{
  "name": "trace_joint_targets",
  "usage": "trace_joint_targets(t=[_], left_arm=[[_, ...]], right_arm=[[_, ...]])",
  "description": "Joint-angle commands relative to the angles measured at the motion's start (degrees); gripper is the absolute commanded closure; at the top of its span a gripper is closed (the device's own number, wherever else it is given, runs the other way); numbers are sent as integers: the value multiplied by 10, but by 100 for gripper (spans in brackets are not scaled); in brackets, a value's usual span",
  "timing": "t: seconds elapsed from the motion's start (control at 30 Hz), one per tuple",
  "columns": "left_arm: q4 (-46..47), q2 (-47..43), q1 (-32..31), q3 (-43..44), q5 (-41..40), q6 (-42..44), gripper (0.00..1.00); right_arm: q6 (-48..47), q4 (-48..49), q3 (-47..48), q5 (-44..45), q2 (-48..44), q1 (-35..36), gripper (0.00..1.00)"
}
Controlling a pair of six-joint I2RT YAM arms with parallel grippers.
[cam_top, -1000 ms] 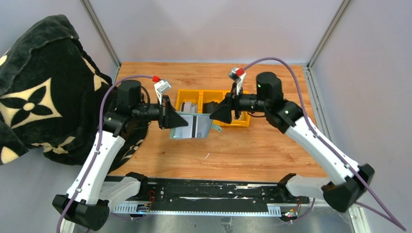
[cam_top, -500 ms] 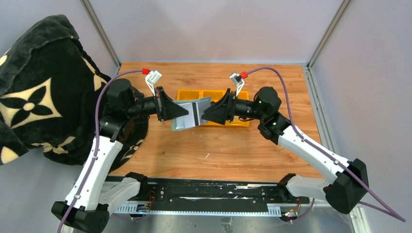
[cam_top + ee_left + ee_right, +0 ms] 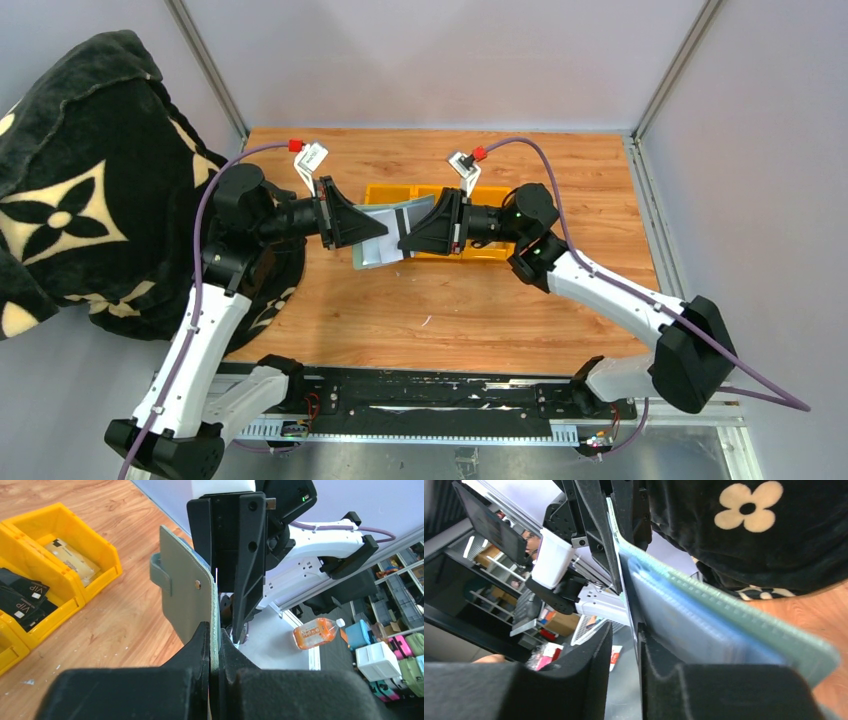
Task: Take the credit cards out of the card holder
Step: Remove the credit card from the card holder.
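Note:
My left gripper point(image 3: 345, 225) is shut on one edge of the sage-green card holder point(image 3: 372, 238), holding it open in the air in front of the yellow tray. From the left wrist, the holder point(image 3: 182, 592) stands on edge between my pads, tab and snap showing. A pale credit card point(image 3: 388, 243) with a dark stripe sits in it. My right gripper point(image 3: 405, 240) faces the holder's other end, jaws still apart. The card's thin edge point(image 3: 625, 600) runs between them against one finger point(image 3: 659, 680); the other finger stands clear. Blue-grey pockets point(image 3: 689, 625) show inside the holder.
The yellow three-compartment tray point(image 3: 490, 250) stands behind the grippers; one compartment holds a tan-gold card point(image 3: 70, 555) and the one beside it black cards point(image 3: 22, 592). A black flower-patterned blanket point(image 3: 70, 200) drapes over the table's left edge. Grey walls enclose the back and sides.
The right arm has swung left up to the card holder, and its jaws have narrowed around the card's edge. The left arm first raised the holder a little, then held still.

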Motion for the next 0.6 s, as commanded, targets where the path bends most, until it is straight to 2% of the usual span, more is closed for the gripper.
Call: trace_joint_targets(t=[0.0,0.2,0.57], left_arm=[[17,-9,3,-5,8,-6,100],[-19,-10,3,8,12,15,99],[-45,-17,4,32,30,30,99]], right_arm=[[51,101,-11,-21,8,8,77],[41,105,-38,-1,-15,-4,99],[49,118,-102,14,-70,-49,100]])
